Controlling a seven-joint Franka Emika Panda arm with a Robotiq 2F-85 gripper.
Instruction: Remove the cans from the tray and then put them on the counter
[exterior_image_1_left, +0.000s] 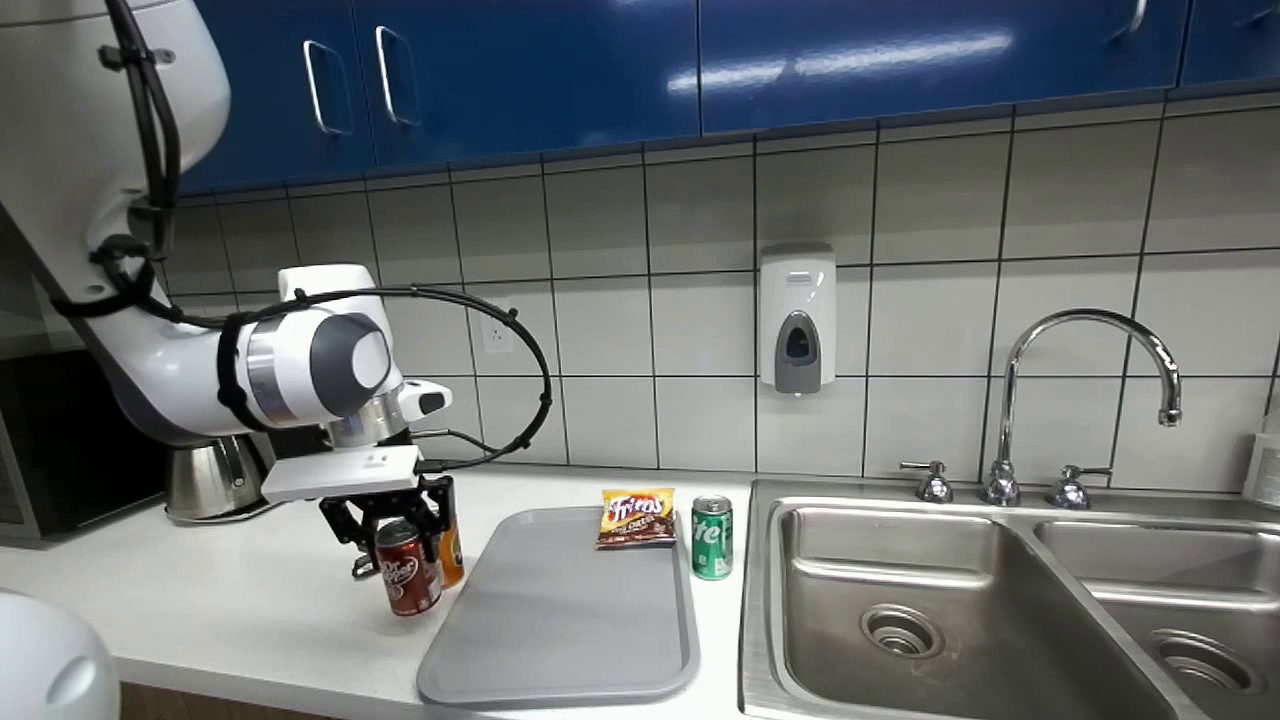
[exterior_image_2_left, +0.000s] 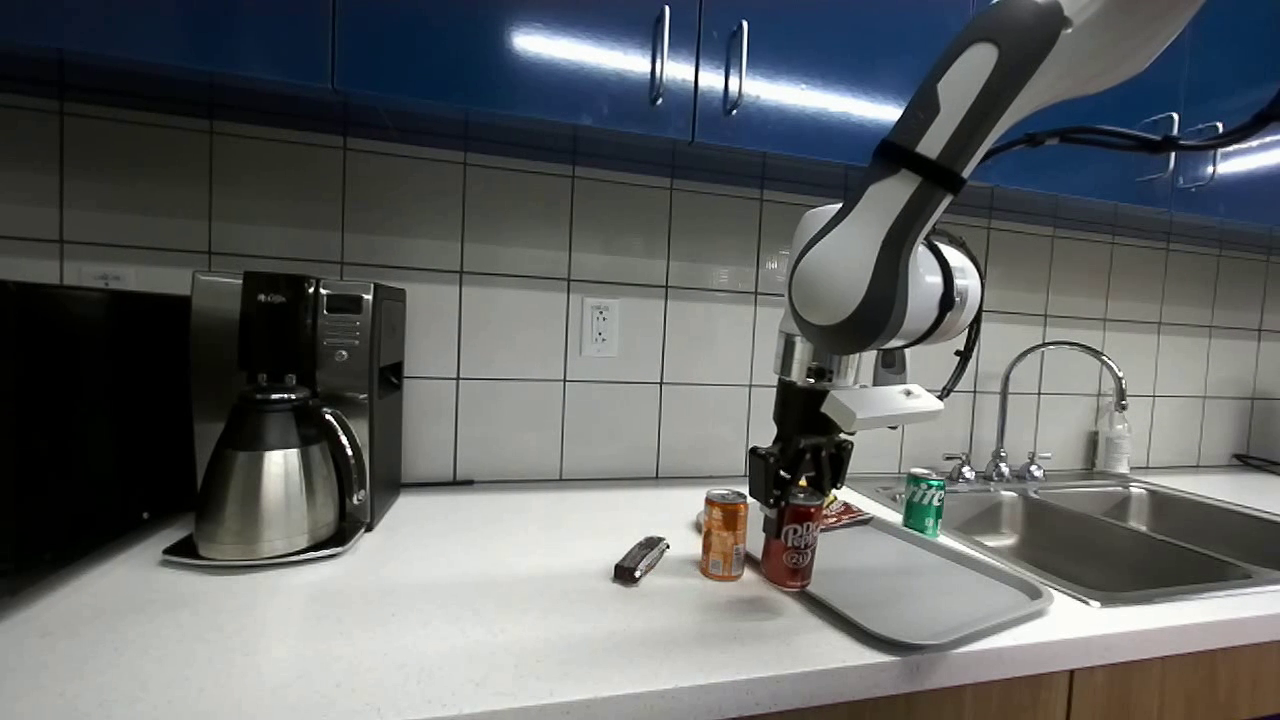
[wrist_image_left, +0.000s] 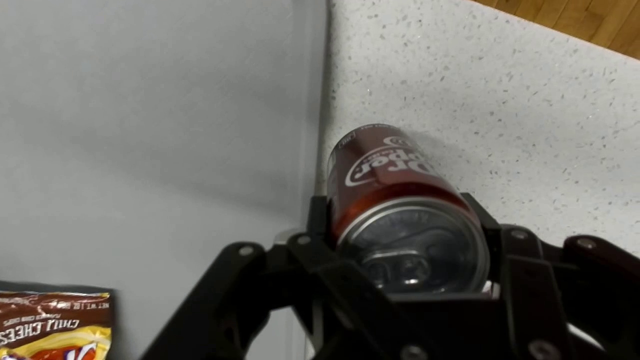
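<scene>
The dark red can (exterior_image_1_left: 407, 582) is between the fingers of my gripper (exterior_image_1_left: 402, 535), over the counter (exterior_image_2_left: 450, 630) just beside the tray (exterior_image_1_left: 570, 610). In the wrist view both fingers (wrist_image_left: 395, 200) press against the sides of the dark red can (wrist_image_left: 385, 165), near its top. It looks slightly tilted; I cannot tell whether its base touches the counter. The orange can (exterior_image_2_left: 724, 535) stands upright on the counter close beside it, partly hidden in an exterior view (exterior_image_1_left: 453, 557). The green can (exterior_image_1_left: 712, 540) stands upright on the counter between tray and sink. No can is on the tray.
A snack packet (exterior_image_1_left: 637, 518) lies on the tray's back corner. A small dark wrapped bar (exterior_image_2_left: 640, 560) lies on the counter near the orange can. A coffee maker (exterior_image_2_left: 388, 400) with a steel carafe (exterior_image_2_left: 270, 490) stands further along. The steel sink (exterior_image_1_left: 900, 650) borders the counter.
</scene>
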